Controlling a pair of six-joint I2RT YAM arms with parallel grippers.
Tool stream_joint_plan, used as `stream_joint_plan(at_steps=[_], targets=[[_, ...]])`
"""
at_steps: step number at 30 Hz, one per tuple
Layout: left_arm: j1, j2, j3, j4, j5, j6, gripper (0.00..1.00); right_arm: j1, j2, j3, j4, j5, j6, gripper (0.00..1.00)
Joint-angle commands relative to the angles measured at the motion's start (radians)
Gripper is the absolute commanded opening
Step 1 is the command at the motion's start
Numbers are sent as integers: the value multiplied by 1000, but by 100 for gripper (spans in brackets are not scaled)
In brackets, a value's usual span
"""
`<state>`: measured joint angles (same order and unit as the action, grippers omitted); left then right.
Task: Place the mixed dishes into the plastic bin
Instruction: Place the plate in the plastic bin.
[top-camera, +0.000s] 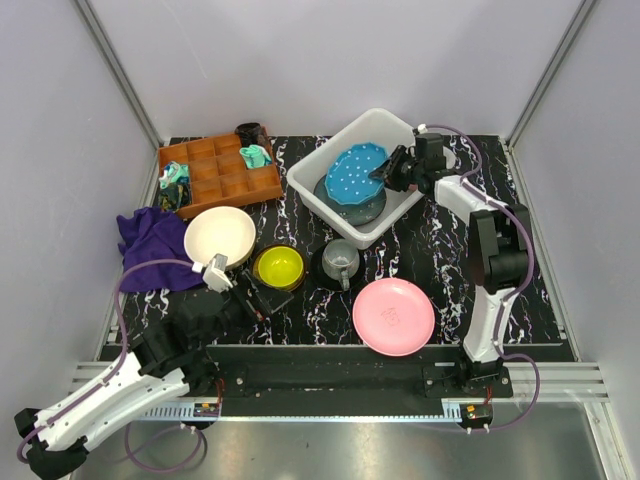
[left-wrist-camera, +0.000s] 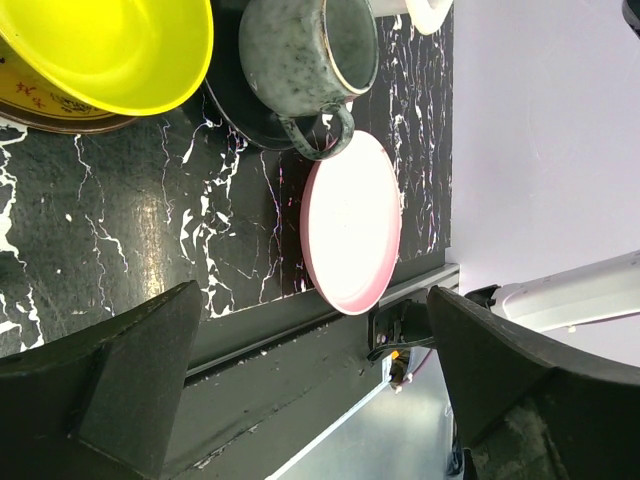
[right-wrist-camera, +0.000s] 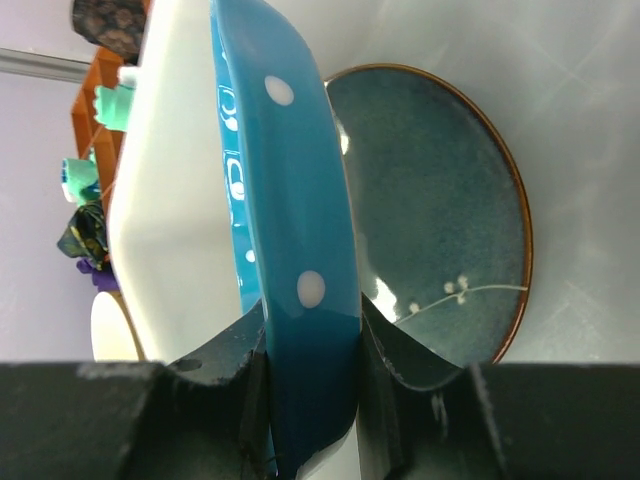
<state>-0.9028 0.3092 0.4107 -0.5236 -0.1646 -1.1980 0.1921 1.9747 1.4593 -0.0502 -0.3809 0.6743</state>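
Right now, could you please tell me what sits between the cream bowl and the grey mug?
The small yellow bowl sits between the cream bowl and the grey mug, as the top view shows.

In white bin (top-camera: 335, 148), far right: grey-blue plate (top-camera: 345, 210) flat, blue dotted plate (top-camera: 357, 172) tilted above. Outside, nearer: cream bowl (top-camera: 220, 236), yellow bowl (top-camera: 278, 266), grey mug (top-camera: 341, 258) on black saucer (top-camera: 320, 268), pink plate (top-camera: 393, 316).

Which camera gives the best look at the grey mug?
Left wrist: the grey mug appears large at the top, its rim and handle clear, sitting on a black saucer. Top external shows it small, from above; right wrist doesn't show it.
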Motion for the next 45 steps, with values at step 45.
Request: stream_joint_plan(at_steps=[45], targets=[[-4, -55, -27, -3, -23, -52, 99, -5, 210, 208, 87, -213, 18, 34]])
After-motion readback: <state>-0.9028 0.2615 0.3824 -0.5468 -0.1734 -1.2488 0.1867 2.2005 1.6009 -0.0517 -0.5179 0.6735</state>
